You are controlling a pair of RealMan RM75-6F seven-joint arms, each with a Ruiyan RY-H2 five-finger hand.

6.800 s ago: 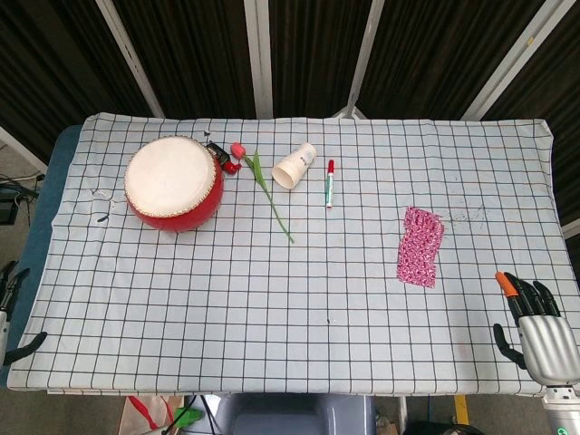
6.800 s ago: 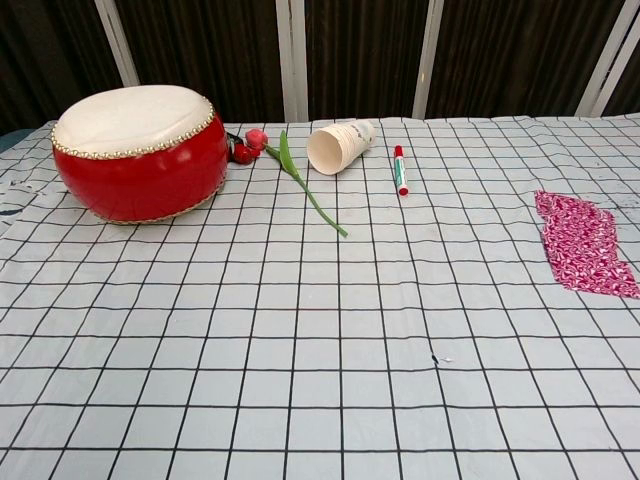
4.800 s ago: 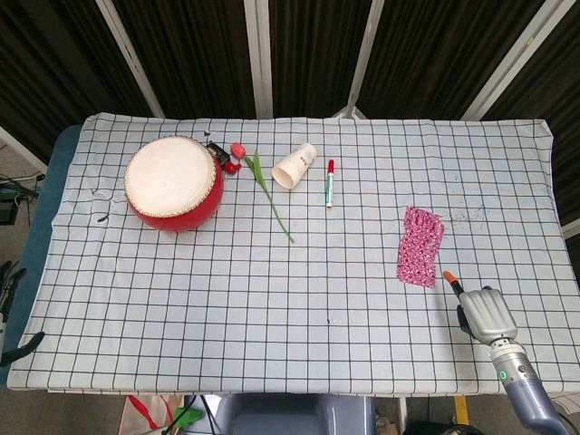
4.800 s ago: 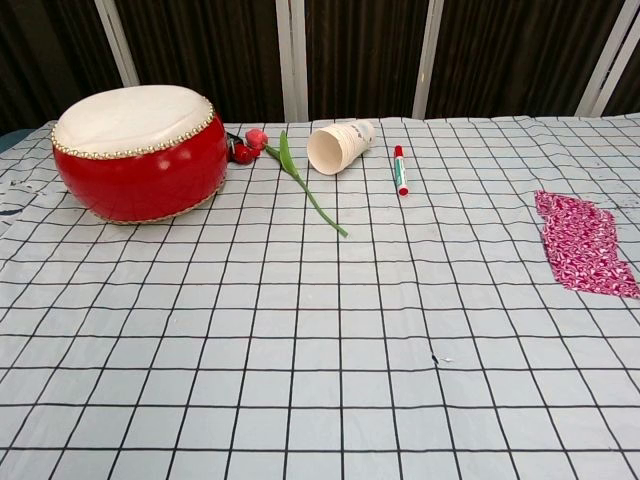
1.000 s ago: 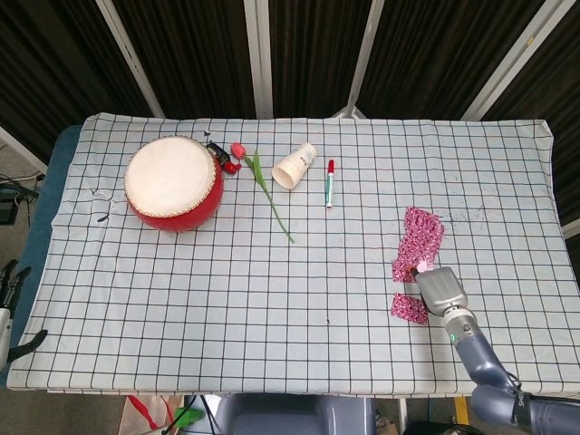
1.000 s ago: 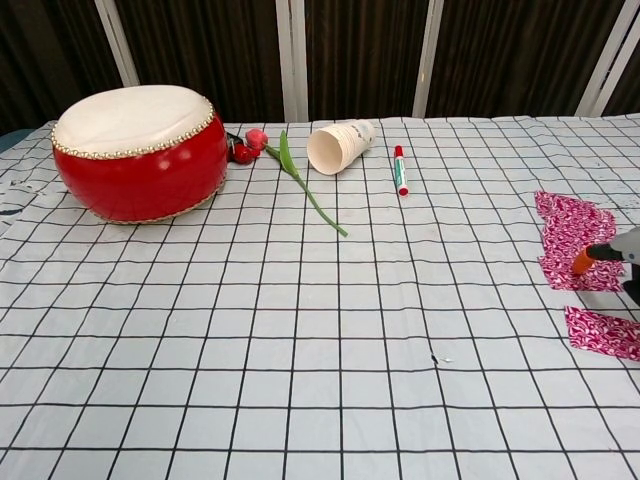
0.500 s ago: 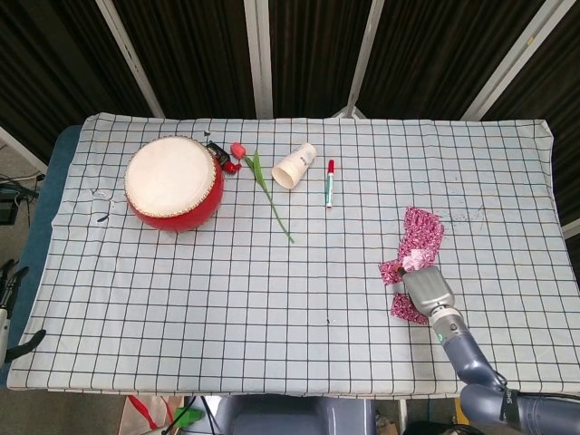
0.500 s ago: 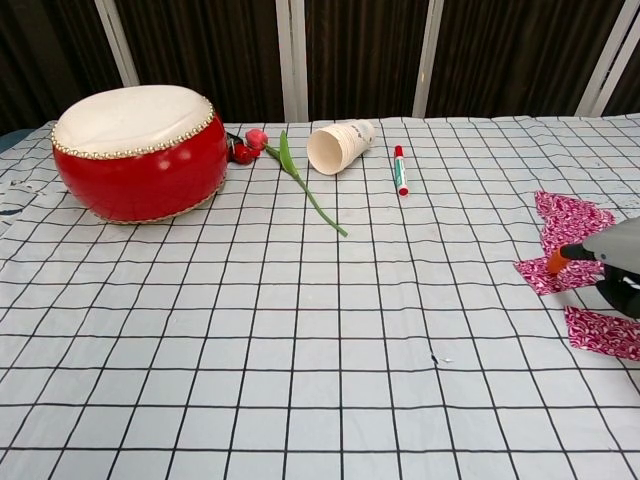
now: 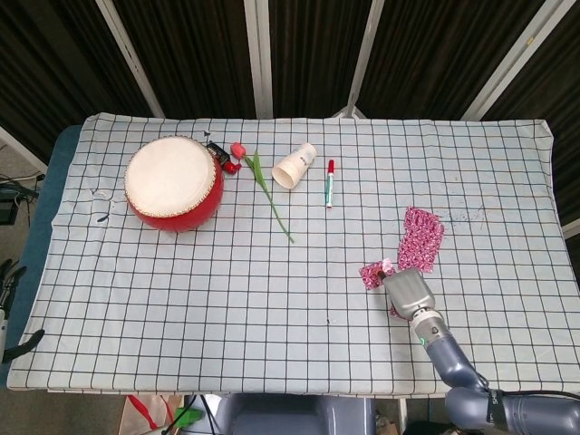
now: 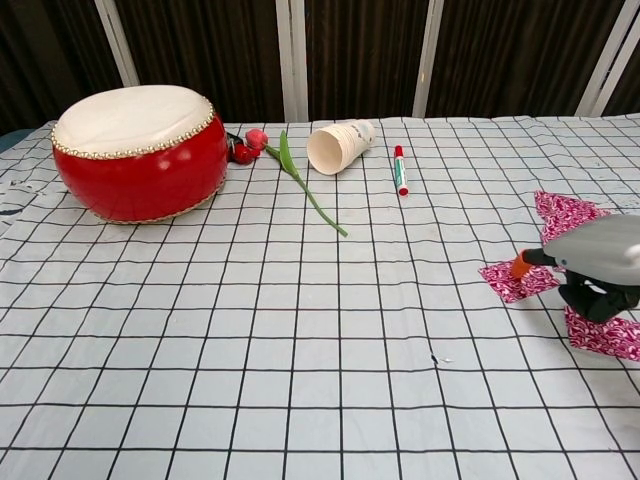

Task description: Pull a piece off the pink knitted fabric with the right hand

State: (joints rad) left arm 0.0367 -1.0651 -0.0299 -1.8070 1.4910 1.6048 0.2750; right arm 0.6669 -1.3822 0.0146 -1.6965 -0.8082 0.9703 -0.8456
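Note:
The pink knitted fabric (image 9: 420,237) lies flat on the right part of the checked cloth, also seen in the chest view (image 10: 566,211). My right hand (image 9: 406,292) (image 10: 596,256) is just in front of it and holds a small pink piece (image 9: 372,273) (image 10: 512,281) under its orange fingertip, drawn clear of the main fabric. A second loose pink piece (image 10: 604,335) lies near the hand, mostly hidden under it in the head view. My left hand (image 9: 11,313) hangs off the table's left edge with fingers apart and nothing in them.
A red drum (image 9: 173,183) stands at the back left. Beside it lie a red flower with a green stem (image 9: 270,198), a tipped paper cup (image 9: 294,165) and a marker pen (image 9: 329,184). The checked tablecloth (image 9: 227,290) covers the table.
My right hand has moved left, taking the small pink piece with it, away from the main fabric. The other loose piece stays where it was.

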